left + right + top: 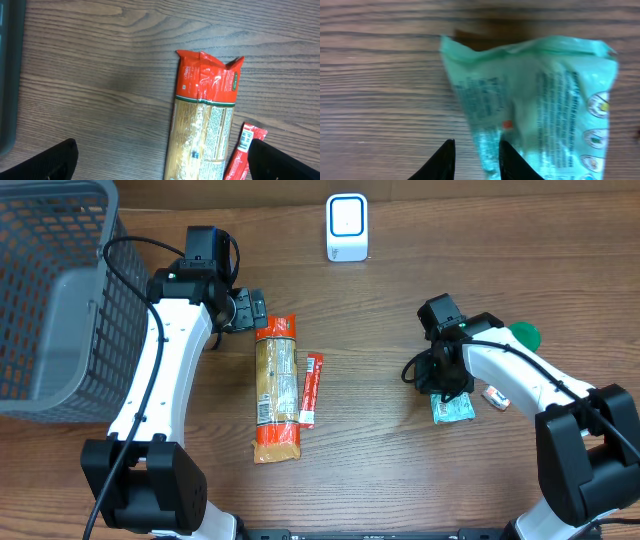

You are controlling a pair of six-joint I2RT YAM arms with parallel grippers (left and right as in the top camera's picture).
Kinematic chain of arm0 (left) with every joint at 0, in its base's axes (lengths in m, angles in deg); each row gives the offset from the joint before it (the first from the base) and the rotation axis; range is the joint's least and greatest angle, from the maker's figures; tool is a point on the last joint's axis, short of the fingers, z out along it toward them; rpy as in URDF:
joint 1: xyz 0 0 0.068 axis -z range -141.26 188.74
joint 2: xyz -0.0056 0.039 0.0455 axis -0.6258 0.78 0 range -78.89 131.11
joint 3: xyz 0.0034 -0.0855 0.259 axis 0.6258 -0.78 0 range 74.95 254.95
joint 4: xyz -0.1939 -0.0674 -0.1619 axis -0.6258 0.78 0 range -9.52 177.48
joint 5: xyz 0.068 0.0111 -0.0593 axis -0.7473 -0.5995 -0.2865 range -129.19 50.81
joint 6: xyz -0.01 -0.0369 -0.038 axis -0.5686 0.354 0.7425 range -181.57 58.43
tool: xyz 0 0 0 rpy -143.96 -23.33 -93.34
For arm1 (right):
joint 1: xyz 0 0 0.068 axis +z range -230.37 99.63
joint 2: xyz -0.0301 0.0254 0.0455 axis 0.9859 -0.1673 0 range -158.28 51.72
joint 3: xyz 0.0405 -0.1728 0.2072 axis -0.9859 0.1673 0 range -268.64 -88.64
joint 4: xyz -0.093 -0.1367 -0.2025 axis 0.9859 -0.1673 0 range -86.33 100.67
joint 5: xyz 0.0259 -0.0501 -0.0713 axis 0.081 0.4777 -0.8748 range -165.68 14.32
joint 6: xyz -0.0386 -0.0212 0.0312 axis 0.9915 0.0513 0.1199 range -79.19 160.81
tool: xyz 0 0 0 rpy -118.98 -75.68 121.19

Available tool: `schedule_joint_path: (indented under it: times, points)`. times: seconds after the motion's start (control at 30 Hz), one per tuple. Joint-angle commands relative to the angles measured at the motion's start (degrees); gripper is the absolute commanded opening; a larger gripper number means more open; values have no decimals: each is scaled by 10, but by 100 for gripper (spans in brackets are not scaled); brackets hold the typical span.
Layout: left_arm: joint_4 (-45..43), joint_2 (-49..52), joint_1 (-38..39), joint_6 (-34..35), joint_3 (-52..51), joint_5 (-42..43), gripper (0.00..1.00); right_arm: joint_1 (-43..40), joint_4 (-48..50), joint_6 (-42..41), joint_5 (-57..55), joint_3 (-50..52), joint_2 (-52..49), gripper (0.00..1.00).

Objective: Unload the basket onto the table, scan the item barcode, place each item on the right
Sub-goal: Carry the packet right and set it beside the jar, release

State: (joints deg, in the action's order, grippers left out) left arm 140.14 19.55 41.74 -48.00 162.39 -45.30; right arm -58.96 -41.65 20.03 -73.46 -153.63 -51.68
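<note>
Packet: a pale green printed packet (540, 100) lies flat on the table (380, 460), directly under the right gripper (475, 157).
Packet edge: its near edge runs in between the two black fingers (445, 160); the rest spreads ahead of the fingertips and off to one side of them.
Right gripper: the jaws stand only a little apart, astride the packet's edge. Whether they actually press on the film cannot be told.
Scanner: a white scanner (346, 228) stands at the far edge of the table, beyond both grippers and roughly between them, well apart from the packet.
Left gripper: the left gripper (245, 310) has its jaws spread wide with nothing between them, hovering well above the table.
Pasta bag: a long pasta bag (205, 125) with red ends lies just ahead of the left gripper, its crimped top pointing away from the fingertips.
Sachet: a thin red sachet (242, 155) lies just beside the pasta bag, close to one of the left fingers.
Basket: a grey mesh basket (50, 300) sits beside the left arm, on the side away from the pasta bag.
Near the right gripper: a green disc (524, 335) and a small wrapped item (496, 397) lie beside the right arm, the wrapped item just beside the packet.
</note>
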Motion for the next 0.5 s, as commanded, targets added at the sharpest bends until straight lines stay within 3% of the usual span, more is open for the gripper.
schedule_joint_path:
  times: [0.0, 0.47]
  points:
    - [0, -7, 0, -3, 9, -4, 100, 1, 1, -2, -46, 13, 11, 30]
    - [0, -7, 0, -3, 9, -4, 100, 0, -33, -2, -190, 13, 11, 30]
